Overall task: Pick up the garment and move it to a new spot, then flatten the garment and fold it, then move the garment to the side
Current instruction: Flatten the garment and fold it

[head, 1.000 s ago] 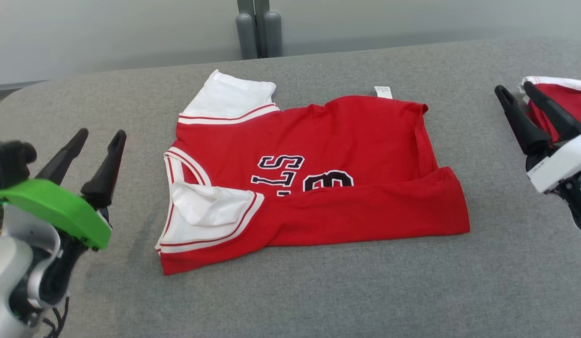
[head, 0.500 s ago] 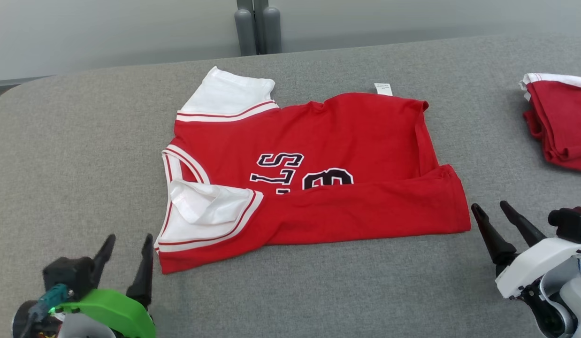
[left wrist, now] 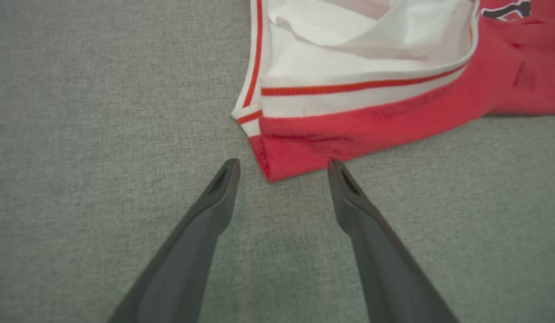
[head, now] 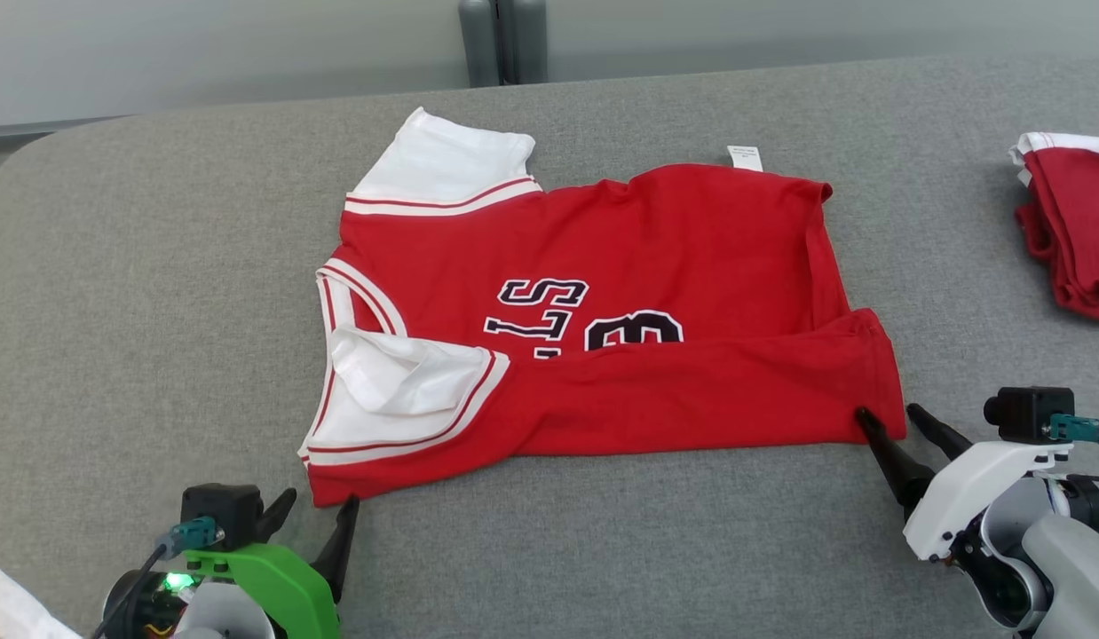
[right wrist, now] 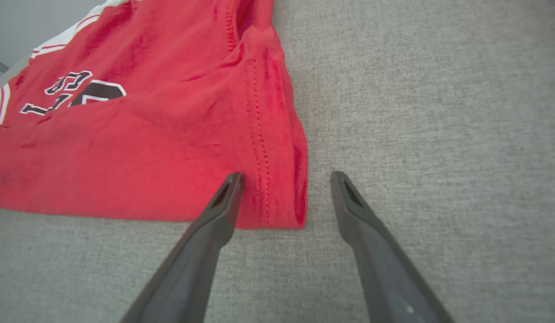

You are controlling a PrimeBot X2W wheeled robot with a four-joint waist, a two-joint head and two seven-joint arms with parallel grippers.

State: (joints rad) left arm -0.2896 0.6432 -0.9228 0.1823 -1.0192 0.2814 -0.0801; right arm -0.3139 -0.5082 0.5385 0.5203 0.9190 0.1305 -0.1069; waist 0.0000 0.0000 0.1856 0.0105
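Note:
The garment (head: 620,257) is a red jersey with white sleeves and dark lettering, lying on the grey table (head: 159,266) with its near part folded over. My left gripper (head: 319,499) stands open at the garment's near left corner. In the left wrist view the red corner (left wrist: 295,152) lies just ahead of the left gripper (left wrist: 282,163). My right gripper (head: 887,413) is open at the near right corner. In the right wrist view the right gripper (right wrist: 286,175) straddles the hem (right wrist: 268,148), one finger over the cloth and one on the table.
A second red and white folded garment (head: 1069,240) lies at the table's far right. Grey posts (head: 505,40) stand behind the back edge. The table's left end is rounded. Something white (head: 17,612) shows at the bottom left corner.
Both arms have dropped toward me and closed in on the garment's near corners, the left from the far left, the right from beside the second garment. The camera has shifted a little.

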